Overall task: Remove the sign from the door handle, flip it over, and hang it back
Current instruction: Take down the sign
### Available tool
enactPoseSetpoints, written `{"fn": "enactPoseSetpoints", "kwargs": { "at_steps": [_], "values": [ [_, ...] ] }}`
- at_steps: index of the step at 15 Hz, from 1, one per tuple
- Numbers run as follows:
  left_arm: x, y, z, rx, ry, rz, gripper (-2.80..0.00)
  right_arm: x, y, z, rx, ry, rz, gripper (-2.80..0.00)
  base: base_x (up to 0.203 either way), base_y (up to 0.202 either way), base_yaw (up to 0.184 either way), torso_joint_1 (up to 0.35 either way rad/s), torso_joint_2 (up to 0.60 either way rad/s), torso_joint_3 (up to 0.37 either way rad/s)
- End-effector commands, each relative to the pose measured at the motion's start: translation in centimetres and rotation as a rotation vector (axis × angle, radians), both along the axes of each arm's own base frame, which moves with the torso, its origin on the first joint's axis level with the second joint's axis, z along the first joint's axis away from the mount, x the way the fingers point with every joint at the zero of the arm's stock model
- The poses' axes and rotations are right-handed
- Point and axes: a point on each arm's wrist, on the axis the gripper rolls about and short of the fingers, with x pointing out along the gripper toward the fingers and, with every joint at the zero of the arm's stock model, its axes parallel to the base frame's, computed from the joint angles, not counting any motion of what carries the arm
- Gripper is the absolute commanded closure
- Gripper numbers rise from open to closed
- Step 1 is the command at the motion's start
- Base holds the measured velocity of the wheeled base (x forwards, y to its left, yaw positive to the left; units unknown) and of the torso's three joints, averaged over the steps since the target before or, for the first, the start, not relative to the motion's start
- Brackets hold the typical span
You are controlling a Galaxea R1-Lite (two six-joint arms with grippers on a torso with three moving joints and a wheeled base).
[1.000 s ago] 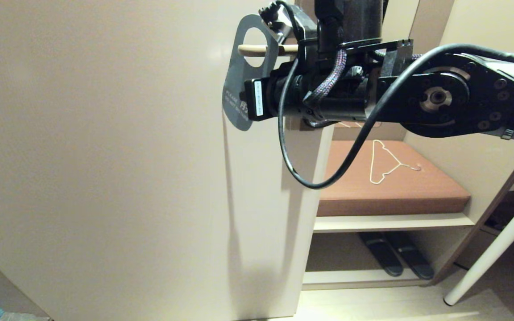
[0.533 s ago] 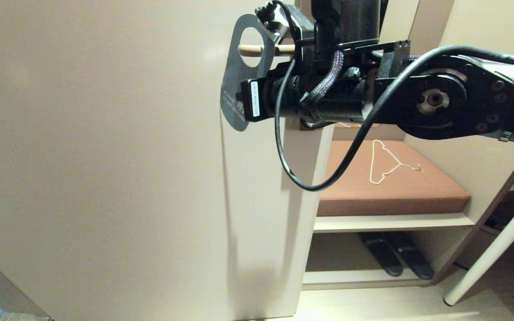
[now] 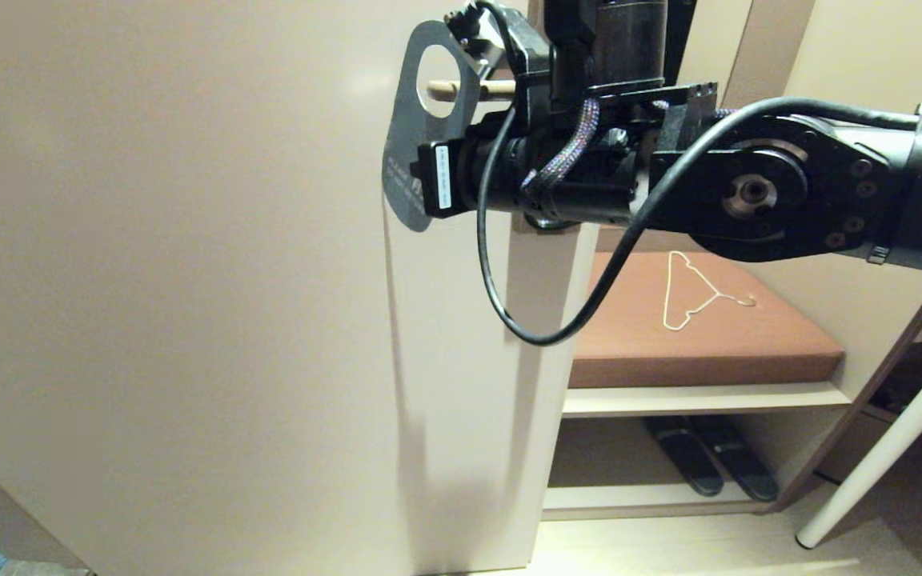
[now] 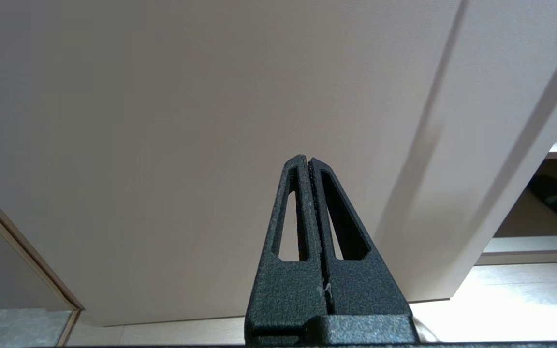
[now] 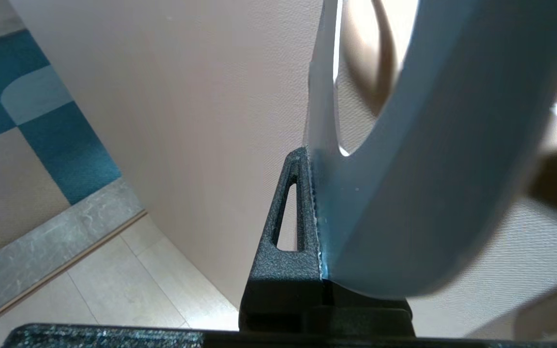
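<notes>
Right gripper (image 5: 313, 159) clamps the sign (image 3: 409, 152), its hole around the handle (image 3: 461, 88); left gripper (image 4: 308, 162) is closed, empty.

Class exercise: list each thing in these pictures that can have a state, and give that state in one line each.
Sign: blue face showing, handle tip inside its hole, gripped.
Handle: level.
Right gripper: shut on the sign.
Left gripper: shut, empty, facing the door.
Wire hanger: lying flat on the brown cushion.

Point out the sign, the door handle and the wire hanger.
sign (image 3: 406, 136): head view, grey card beside its hole.
door handle (image 3: 442, 89): head view, bar end showing through the hole.
wire hanger (image 3: 689, 292): head view, its triangular loop.
</notes>
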Motion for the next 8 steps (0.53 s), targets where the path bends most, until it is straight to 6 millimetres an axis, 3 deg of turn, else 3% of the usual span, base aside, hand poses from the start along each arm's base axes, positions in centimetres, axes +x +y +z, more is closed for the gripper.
{"fn": "enactPoseSetpoints", "kwargs": {
  "at_steps": [1, 8],
  "values": [
    [0.0, 0.0, 0.0, 0.0, 0.001, 0.0, 0.0, -0.1, 0.2, -0.1, -0.001, 0.002, 0.006, 0.0, 0.0, 0.0, 0.0, 0.0, 0.0, 0.0],
    [0.0, 0.0, 0.0, 0.001, 0.001, 0.0, 0.0, -1.2, 1.1, 0.2, 0.015, -0.008, 0.069, 0.0, 0.0, 0.0, 0.0, 0.0, 0.0, 0.0]
  ]
}}
